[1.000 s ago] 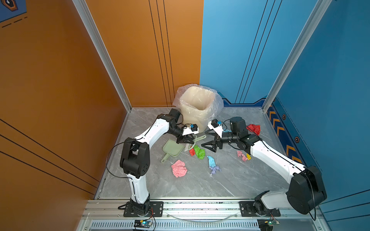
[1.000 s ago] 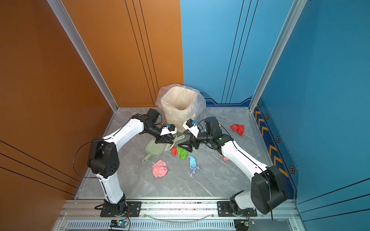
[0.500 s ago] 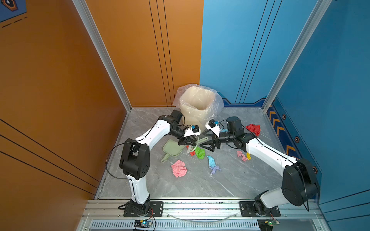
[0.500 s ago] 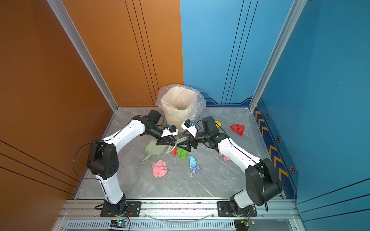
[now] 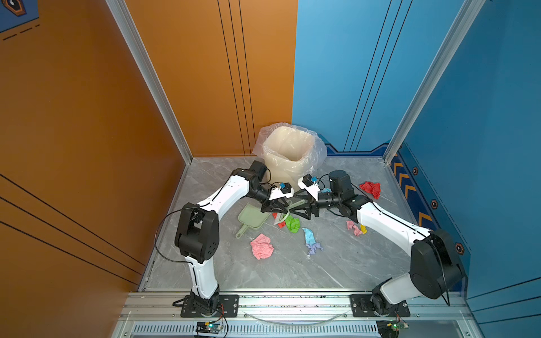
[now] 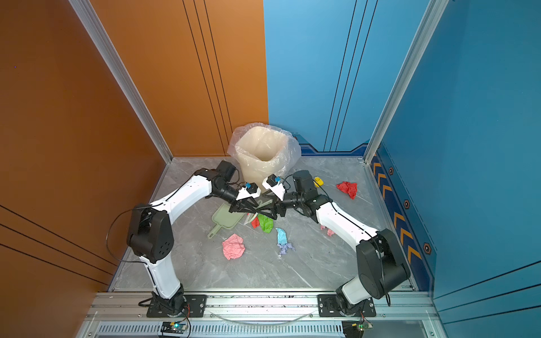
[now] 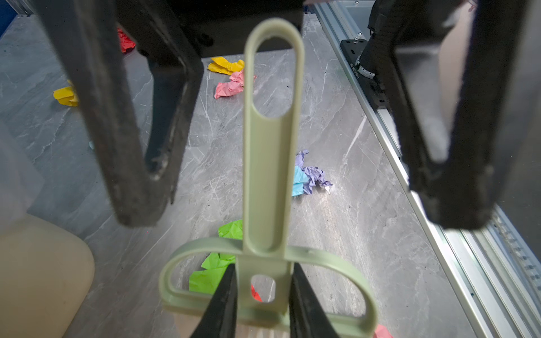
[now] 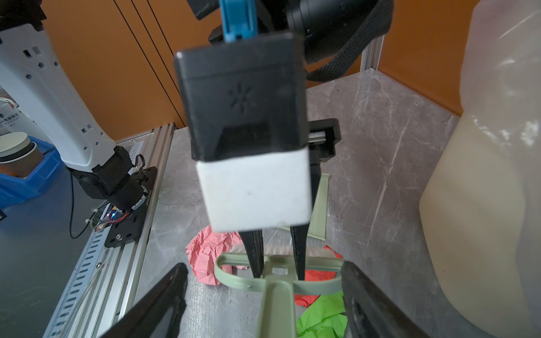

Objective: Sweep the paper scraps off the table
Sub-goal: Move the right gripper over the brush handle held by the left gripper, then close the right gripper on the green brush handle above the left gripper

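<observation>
1 change: R end effector (image 8: 263, 272) reached brush (image 7: 272, 175).

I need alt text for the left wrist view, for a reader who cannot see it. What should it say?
The left gripper is shut on a pale green brush, whose handle runs between the open fingers of the right gripper. Beyond, coloured paper scraps lie on the grey marble table.

In both top views the brush (image 5: 294, 204) lies mostly hidden under the left gripper (image 5: 285, 211) and right gripper (image 5: 297, 213). In the left wrist view the right gripper's fingers (image 7: 117, 131) are blurred and cut by the frame edge; a red scrap (image 7: 256, 295) peeks through the brush's hole.
</observation>
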